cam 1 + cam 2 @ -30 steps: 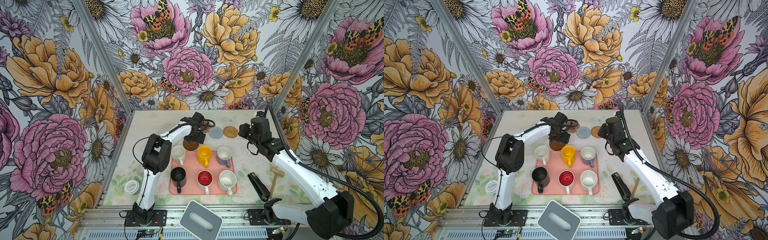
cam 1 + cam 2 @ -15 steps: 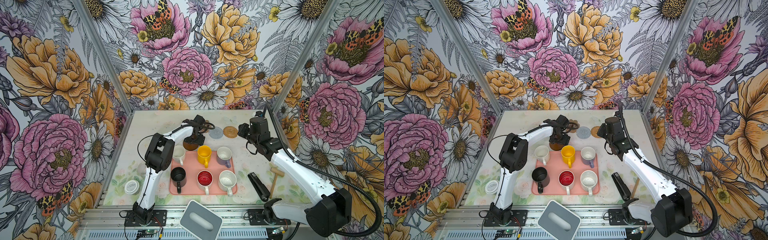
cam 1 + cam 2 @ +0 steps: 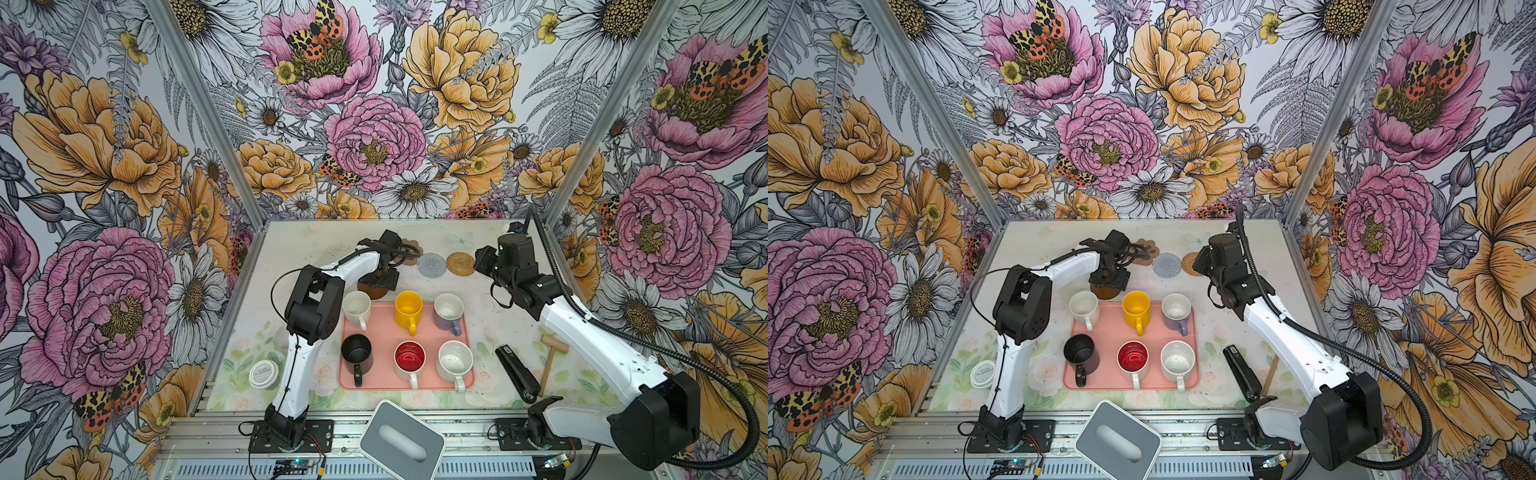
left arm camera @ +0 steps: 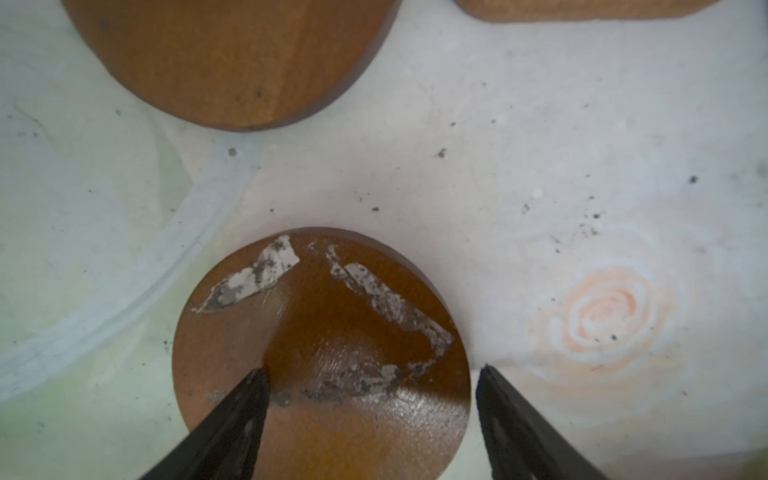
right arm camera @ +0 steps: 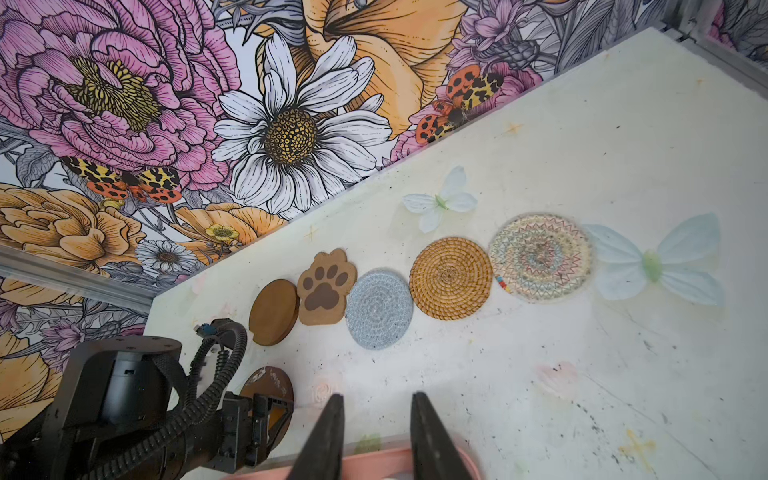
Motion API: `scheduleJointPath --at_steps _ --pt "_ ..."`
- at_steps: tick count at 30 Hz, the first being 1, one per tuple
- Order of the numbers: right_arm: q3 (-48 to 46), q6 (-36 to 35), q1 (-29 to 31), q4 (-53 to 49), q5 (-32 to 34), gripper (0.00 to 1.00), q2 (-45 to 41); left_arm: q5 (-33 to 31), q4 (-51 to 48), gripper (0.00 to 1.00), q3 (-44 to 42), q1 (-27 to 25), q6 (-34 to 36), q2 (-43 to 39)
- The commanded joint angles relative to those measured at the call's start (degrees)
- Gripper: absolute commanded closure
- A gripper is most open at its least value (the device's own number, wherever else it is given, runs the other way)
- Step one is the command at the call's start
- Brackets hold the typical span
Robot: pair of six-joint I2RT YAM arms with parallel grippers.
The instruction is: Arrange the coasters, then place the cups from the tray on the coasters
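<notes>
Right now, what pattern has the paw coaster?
Paw coaster: dark brown pads on tan; right wrist view.

Bright even light, soft shadows; left wrist view blurry close-up.

This is looking like a robot-learning lab cell. Floral-printed panels (image 3: 374,124) are walling in the worktop (image 3: 490,299) on three sides, and bare aluminium posts (image 3: 203,108) are framing them at the far corners. Two white-and-black robot arms, the left arm (image 3: 291,374) and the right arm (image 3: 590,345), are standing bolted to an aluminium rail (image 3: 469,440) along the near edge, with cables and a small lit circuit board (image 3: 297,475) lying exposed below it. A salmon-pink tray (image 3: 384,326) of mugs (image 3: 408,305) is sitting there like staged props.
</notes>
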Motion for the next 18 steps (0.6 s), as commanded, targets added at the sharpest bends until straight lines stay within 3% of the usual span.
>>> scheduleJointPath --at_steps 1,18 --pt "0.3 0.8 0.2 1.4 -0.7 0.70 0.6 -2.3 -0.7 0.20 -2.0 1.6 0.7 -0.8" --pt "-0.1 0.9 0.2 1.8 -1.1 0.70 0.5 -3.1 5.6 0.24 -5.7 11.1 2.2 -2.4"
